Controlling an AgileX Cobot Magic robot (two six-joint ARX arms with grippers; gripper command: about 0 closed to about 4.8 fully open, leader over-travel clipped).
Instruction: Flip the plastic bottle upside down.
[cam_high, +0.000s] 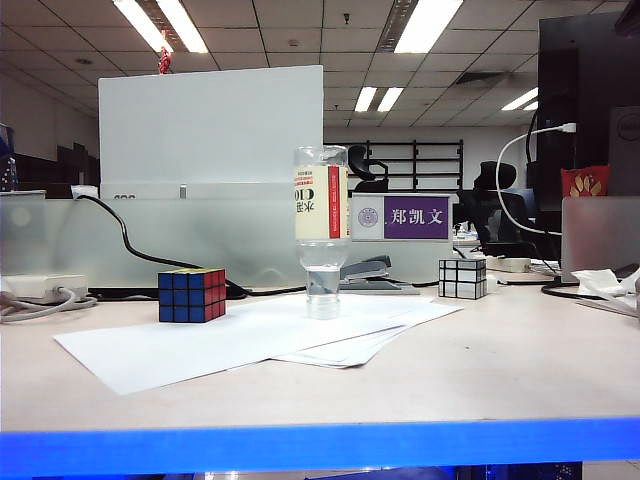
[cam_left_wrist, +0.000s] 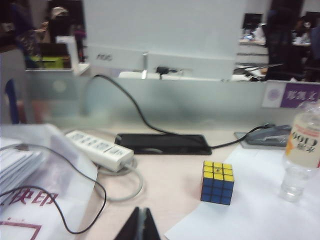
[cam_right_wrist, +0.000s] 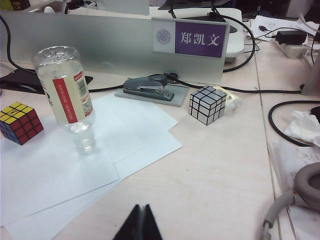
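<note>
The plastic bottle (cam_high: 321, 232) stands upside down on its cap on white paper sheets (cam_high: 250, 340), label with red stripe inverted, some water in the neck. It also shows as the bottle (cam_left_wrist: 301, 152) in the left wrist view and the bottle (cam_right_wrist: 67, 96) in the right wrist view. My left gripper (cam_left_wrist: 141, 212) is shut and empty, well back from the bottle, over bare table beside the colourful cube (cam_left_wrist: 218, 182). My right gripper (cam_right_wrist: 141, 209) is shut and empty too, held above the table short of the paper. Neither gripper appears in the exterior view.
A colourful cube (cam_high: 191, 294) sits left of the bottle, a silver mirror cube (cam_high: 462, 278) to its right. A stapler (cam_high: 363, 272) and a purple name sign (cam_high: 416, 217) stand behind. A power strip (cam_left_wrist: 100, 149), cables and a black pad (cam_left_wrist: 165, 143) lie on the left.
</note>
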